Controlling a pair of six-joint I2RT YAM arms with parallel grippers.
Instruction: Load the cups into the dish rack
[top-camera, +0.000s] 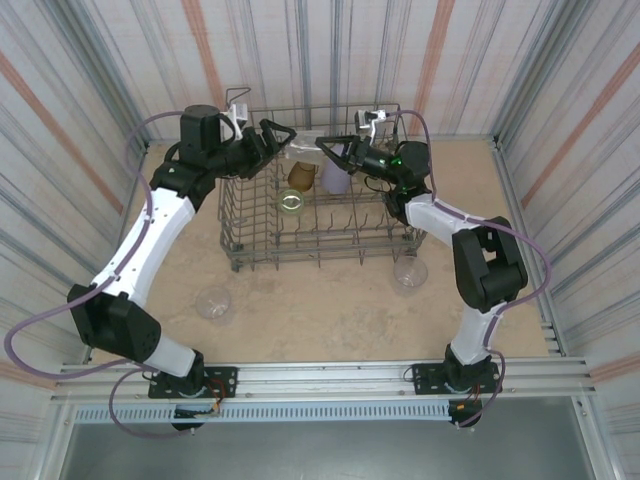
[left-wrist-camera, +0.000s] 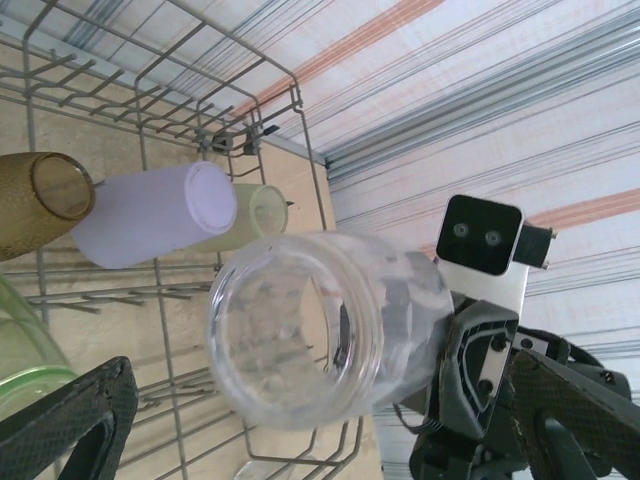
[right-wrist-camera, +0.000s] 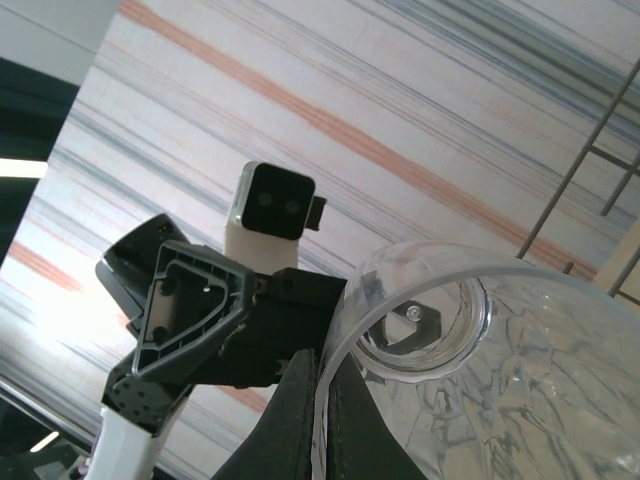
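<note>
the dish rack (top-camera: 250, 240) takes up the far half of the tan table (top-camera: 320, 305), and its back rim is close to the striped corrugated wall (top-camera: 330, 50). bare table runs along its near side and down both flanks. both wrists hang over the rack's far end, nearly nose to nose, with little room between them.

the rack is grey wire, rectangular, with rows of upright tines and a raised loop at a far corner. the cups are small plastic tumblers with round mouths.

our right gripper (right-wrist-camera: 322, 405) is clenched on the wall of the clear cup (left-wrist-camera: 310, 335), one finger inside the rim and one outside. the cup hangs in the air above the rack's far end, transparent, its base facing the left wrist camera. our left gripper (top-camera: 278, 143) stands fully released just beside it, and its two dark woven-textured fingers show on either side of the cup's base.

inside the rack the lavender cup (left-wrist-camera: 150, 215) is matte and opaque, with the amber cup (left-wrist-camera: 40, 200) right beside it and a pale yellow-green cup (left-wrist-camera: 258, 212) behind. the green cup (top-camera: 292, 203) sits nearer the rack's middle. how upright they stand we cannot tell.

two clear cups stand on the table in front of the rack, the left spare cup (top-camera: 213, 303) and the right spare cup (top-camera: 410, 270).
</note>
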